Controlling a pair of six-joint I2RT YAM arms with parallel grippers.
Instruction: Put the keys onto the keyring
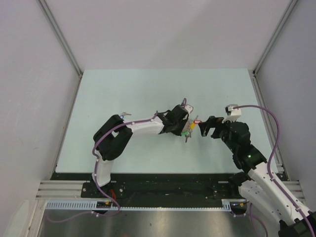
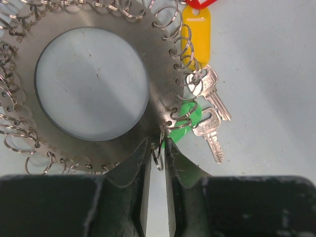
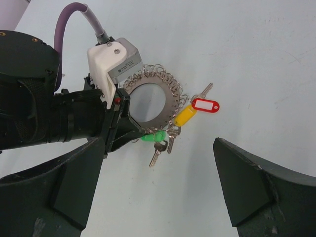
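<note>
The keyring (image 1: 186, 114) is a flat metal disc with a round hole, its rim hung with small wire rings. It lies mid-table and fills the left wrist view (image 2: 158, 64). Red (image 3: 205, 104), yellow (image 2: 196, 34) and green (image 2: 186, 118) tags and three silver keys (image 2: 211, 111) hang at one side. My left gripper (image 2: 158, 147) is shut on the disc's rim, with one small wire ring between its fingers. My right gripper (image 3: 163, 197) is wide open and empty, just right of the tags (image 1: 203, 128). One small loose key (image 1: 126, 114) lies by the left arm's elbow.
The pale green table top (image 1: 148, 89) is bounded by white walls at the left, the back and the right. A black rail (image 1: 163, 182) runs along the near edge at the arm bases. A purple cable (image 1: 269, 123) loops over the right arm.
</note>
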